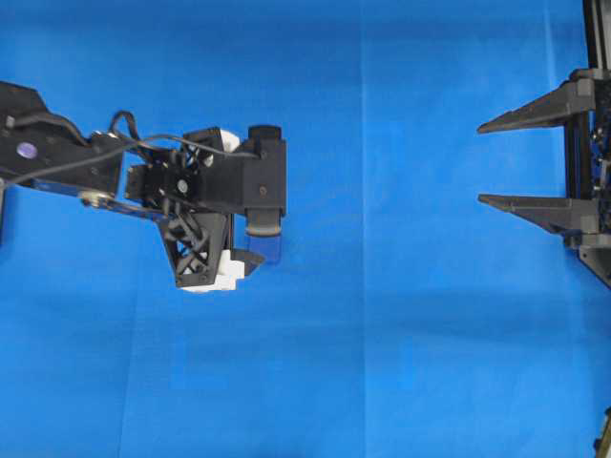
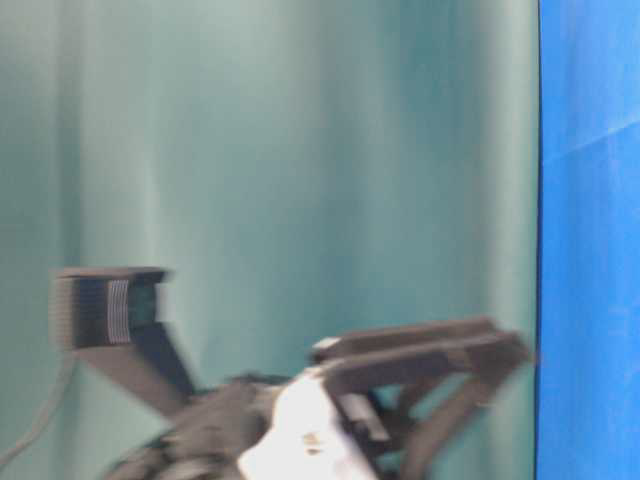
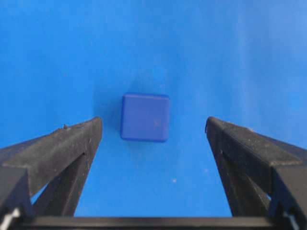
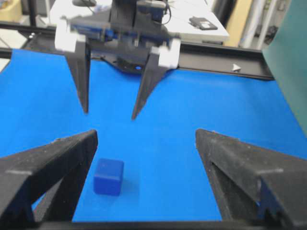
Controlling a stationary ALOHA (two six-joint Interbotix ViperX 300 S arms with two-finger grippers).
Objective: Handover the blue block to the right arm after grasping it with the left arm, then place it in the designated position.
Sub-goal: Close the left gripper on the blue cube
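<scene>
Downward-pointing, the left arm's black gripper with white finger mounts has its fingers spread apart, hovering above the small dark-blue rounded cube, which lies free on the blue cloth. At far right, the all-black right gripper also stands parted. A teal curtain backs the scene; cluttered tables lie beyond.

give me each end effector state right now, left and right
Left end effector: open, empty, poised over the blue block on the cloth.
Right end effector: open, empty.
</scene>
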